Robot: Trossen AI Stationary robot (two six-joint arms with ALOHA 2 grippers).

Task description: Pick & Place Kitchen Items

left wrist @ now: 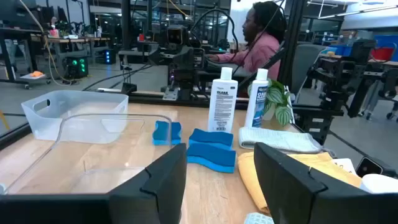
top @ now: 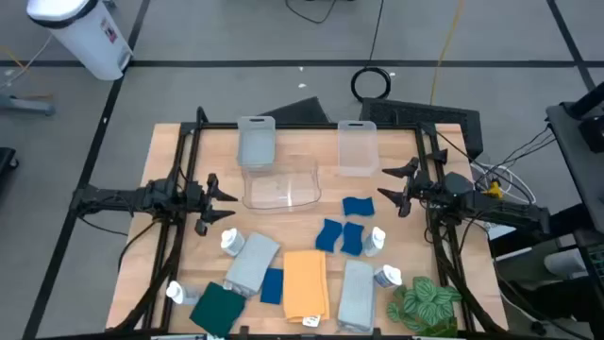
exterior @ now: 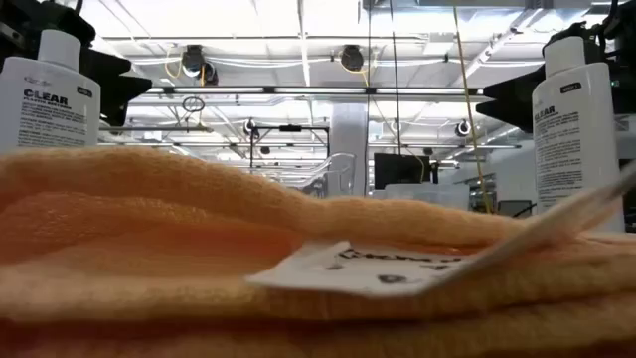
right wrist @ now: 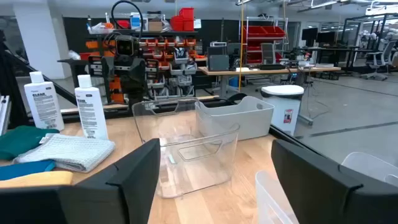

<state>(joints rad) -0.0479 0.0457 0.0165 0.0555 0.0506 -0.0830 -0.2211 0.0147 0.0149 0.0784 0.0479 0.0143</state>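
High view: wooden tabletop (top: pixel 293 227) on a grey floor, with a clear bin (top: pixel 281 181) mid-table, a grey bin (top: pixel 256 142) and a second clear bin (top: pixel 357 147) at the far edge; left gripper (top: pixel 219 199) by the left edge and right gripper (top: pixel 389 185) by the right edge, both spread and empty. Toward the near edge lie the orange cloth (top: pixel 305 282), grey cloths (top: pixel 253 262), blue sponges (top: pixel 341 229) and white bottles (top: pixel 376 240). Low view: orange cloth fills the foreground between two bottles; wrist views: workshop room, a seated person (left wrist: pixel 255 38) beyond the table.
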